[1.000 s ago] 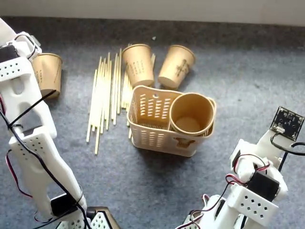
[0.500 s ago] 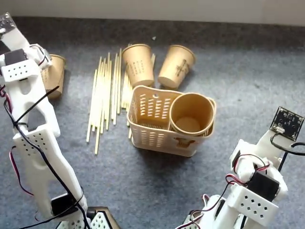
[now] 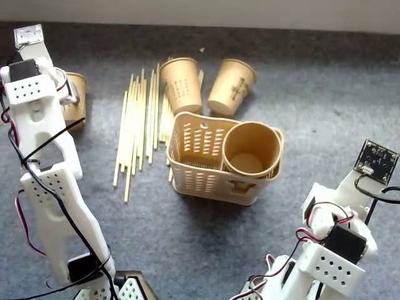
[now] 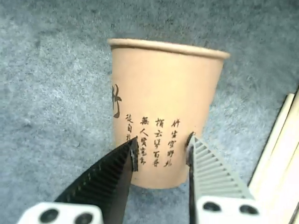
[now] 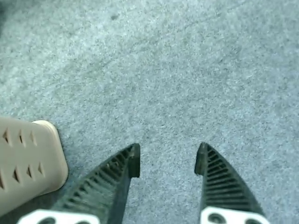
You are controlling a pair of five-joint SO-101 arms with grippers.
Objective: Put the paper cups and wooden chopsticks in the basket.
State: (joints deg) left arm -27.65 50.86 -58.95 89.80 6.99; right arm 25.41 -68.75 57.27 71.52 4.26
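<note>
Left tool [image 4: 162, 148]: spread, one finger over each side of the lone cup [image 4: 163, 102], gripping nothing.
Lone cup: on its side on the grey desk [image 3: 312, 94], well left of the basket [image 3: 194, 181], past the chopsticks [image 3: 137, 128].
Change: the left arm [image 3: 37, 112] has lowered its gripper and swung right, toward the basket. In the high view it now covers more of the lone cup than a second ago. The lone cup has shifted slightly to the right; nothing else has.
Right tool [image 5: 167, 161]: spread and empty, above bare desk just off a basket corner.
Basket: upright, with the upright cup [image 3: 251, 149] standing in its right half, mouth up.
Chopsticks: loose bundle flat on the desk, just left of the basket.
First far cup [image 3: 181, 84]: on its side just beyond the basket.
Second far cup [image 3: 232, 86]: on its side beside the first, also beyond the basket.
</note>
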